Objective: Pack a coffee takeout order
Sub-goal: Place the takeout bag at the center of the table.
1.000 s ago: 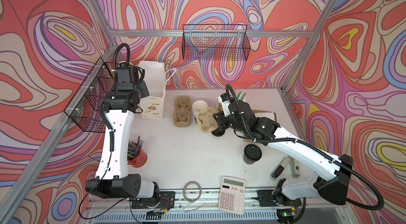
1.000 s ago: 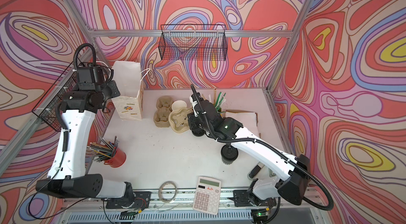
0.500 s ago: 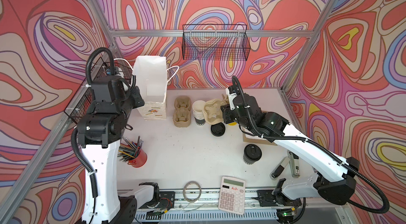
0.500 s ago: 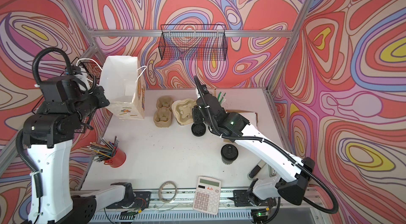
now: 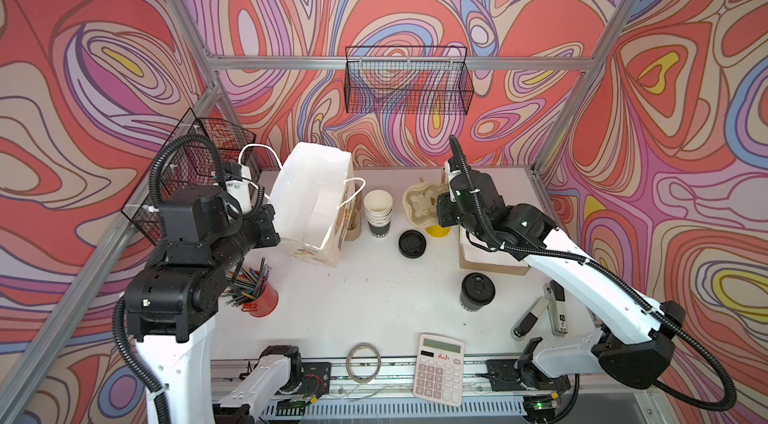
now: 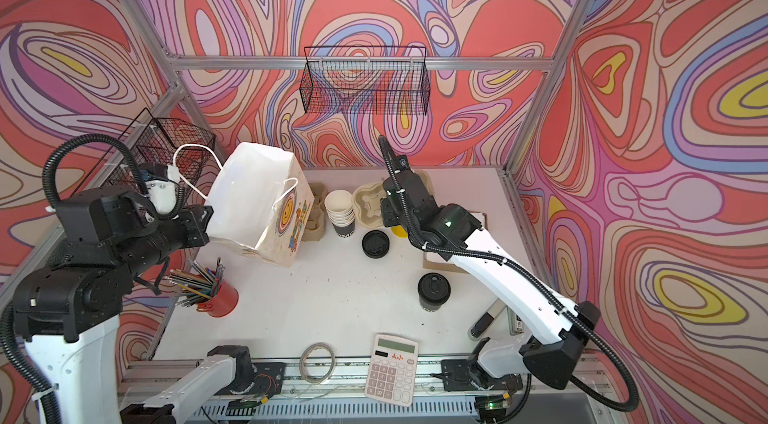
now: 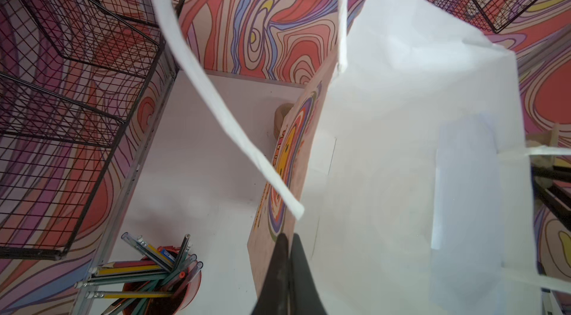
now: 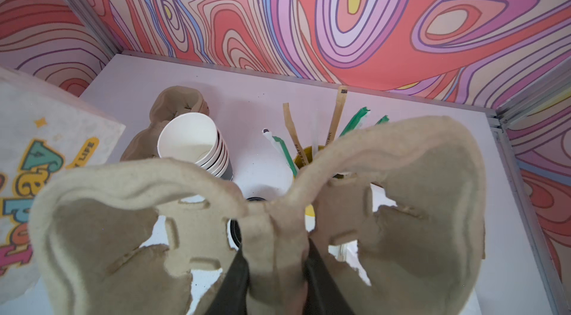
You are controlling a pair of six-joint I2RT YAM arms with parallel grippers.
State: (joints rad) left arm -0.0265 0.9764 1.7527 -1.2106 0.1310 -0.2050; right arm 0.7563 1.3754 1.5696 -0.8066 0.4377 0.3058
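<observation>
Your left gripper (image 7: 289, 242) pinches the paper bag (image 5: 316, 201) beside the cup stack (image 5: 378, 210); your right gripper (image 8: 276, 261) clamps the pulp carrier (image 8: 417, 190) across that stack, above the yellow pot (image 5: 437, 230) of straws (image 8: 355, 119).

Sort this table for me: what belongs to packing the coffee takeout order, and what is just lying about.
Belongs: paper bag, in the left pincer; pulp carrier, in the right pincer; lidded black cup.

Lying about: stack of lidless cups; loose black lid; yellow straw pot; red pencil pot; calculator; tape ring.
</observation>
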